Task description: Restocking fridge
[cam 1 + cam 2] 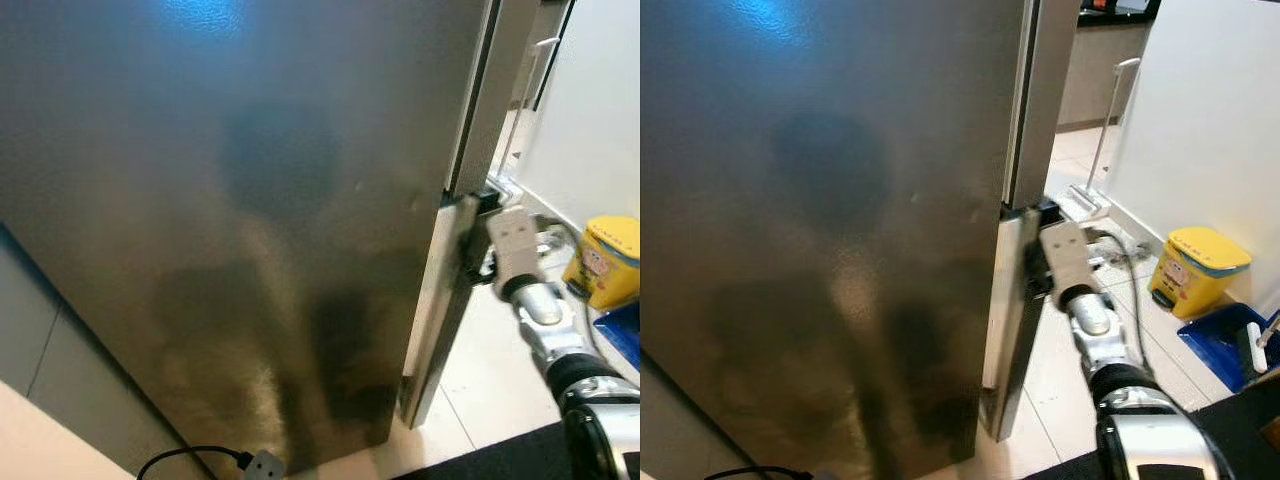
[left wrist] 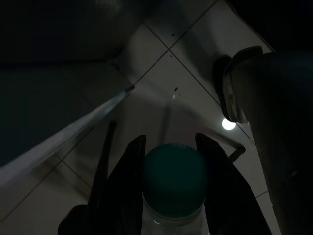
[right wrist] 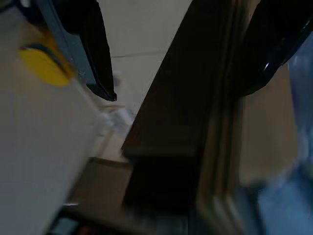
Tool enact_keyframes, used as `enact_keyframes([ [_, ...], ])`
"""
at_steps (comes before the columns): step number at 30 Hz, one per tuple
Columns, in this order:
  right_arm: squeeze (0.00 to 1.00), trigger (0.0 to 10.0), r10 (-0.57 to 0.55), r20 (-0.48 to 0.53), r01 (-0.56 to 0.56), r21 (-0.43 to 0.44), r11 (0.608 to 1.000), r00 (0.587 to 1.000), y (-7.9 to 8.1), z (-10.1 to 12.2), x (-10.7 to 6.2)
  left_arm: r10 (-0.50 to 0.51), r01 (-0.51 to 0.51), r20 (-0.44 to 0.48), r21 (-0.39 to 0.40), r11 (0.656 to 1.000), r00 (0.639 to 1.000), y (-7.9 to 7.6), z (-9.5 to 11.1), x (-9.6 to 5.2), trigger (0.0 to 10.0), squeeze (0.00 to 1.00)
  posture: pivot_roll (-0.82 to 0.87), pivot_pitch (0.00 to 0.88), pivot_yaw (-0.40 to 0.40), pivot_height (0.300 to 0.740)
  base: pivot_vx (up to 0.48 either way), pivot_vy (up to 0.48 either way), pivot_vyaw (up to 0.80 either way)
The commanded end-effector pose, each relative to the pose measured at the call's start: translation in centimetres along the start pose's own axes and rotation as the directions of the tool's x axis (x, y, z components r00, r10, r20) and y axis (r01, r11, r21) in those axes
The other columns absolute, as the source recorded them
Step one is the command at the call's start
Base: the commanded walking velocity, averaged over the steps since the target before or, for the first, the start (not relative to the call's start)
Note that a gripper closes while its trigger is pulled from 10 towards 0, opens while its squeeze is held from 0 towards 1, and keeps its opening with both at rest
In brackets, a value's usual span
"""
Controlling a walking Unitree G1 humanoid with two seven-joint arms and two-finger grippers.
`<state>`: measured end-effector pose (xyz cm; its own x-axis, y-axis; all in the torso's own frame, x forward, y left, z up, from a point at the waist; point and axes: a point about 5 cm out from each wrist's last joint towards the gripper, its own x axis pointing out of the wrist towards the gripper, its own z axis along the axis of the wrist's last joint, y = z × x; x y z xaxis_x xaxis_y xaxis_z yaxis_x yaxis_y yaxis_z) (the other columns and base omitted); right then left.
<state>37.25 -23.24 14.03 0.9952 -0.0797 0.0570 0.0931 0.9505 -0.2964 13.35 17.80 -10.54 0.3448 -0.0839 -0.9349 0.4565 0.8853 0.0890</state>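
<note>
Fridge (image 1: 250, 220): tall steel-faced unit taking up the left and centre of the head views. The broad side panel is dull, with a blue light glare near its top and dark reflections lower down.
Cable (image 1: 195, 457): black lead on the pale housing of the left gripper, in front of the fridge, left of centre.
Left gripper (image 2: 171, 161): seen in the dark left wrist view, hanging low above a tiled floor (image 2: 190, 73). The two black fingers are clamped on the neck of a bottle, one on each side.
Bottle (image 2: 173, 183): clear body with a green ribbed cap, held upright between the left fingers, cap up.
Lower door edge (image 1: 1008, 320): the right-hand vertical edge of the lower fridge door, standing slightly proud of the upper door.
Right gripper (image 1: 1035, 268): at the top corner of the lower door edge, arm reaching in from the lower right. In the right wrist view the fingers (image 3: 100, 58) are spread wide, one on each side of the door edge; contact cannot be judged.
Mop (image 1: 1095, 190): white handle and flat head, leaning beside the white wall.
Bin (image 1: 1195, 270): yellow, on the floor at the far right.
Blue tray (image 1: 1225, 345): on the floor, just beside the bin.
</note>
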Motion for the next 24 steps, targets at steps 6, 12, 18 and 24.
enact_keyframes([
  [6, 0.0, 10.0, -0.144, -0.054, 0.14, -0.058, 0.988, 0.988, -2.3, -0.8, -0.3, -0.032, 0.032, -0.025, 0.001, 0.999, 0.999, -0.7, -0.7, 0.0, 10.0, 0.0, 0.0, 0.0, -0.022, 0.74, 0.0, 0.0, 0.0],
  [12, 0.0, 10.0, -0.317, -0.161, 0.295, -0.147, 0.944, 0.934, -5.3, -3.1, -1.8, -0.031, 0.031, -0.031, 0.0, 1.0, 0.999, -0.7, -1.0, 0.0, 10.0, 0.0, -0.01, 0.0, -0.019, 0.74, 0.0, 0.0, 0.0],
  [18, 0.0, 10.0, -0.279, -0.296, 0.25, -0.134, 0.959, 0.913, -4.3, -6.3, -3.6, -0.029, 0.03, -0.036, 0.005, 1.0, 0.999, -0.6, -1.2, -0.1, 10.0, 0.0, -0.01, 0.0, -0.016, 0.74, 0.0, 0.0, 0.0],
  [24, 0.0, 0.0, -0.105, -0.497, 0.054, -0.116, 0.992, 0.861, -0.8, -11.1, -7.0, -0.03, 0.03, -0.036, 0.008, 1.0, 0.999, -0.7, -1.2, -0.1, 10.0, 0.0, -0.01, 0.0, -0.02, 0.74, 0.0, 0.0, 0.0],
])
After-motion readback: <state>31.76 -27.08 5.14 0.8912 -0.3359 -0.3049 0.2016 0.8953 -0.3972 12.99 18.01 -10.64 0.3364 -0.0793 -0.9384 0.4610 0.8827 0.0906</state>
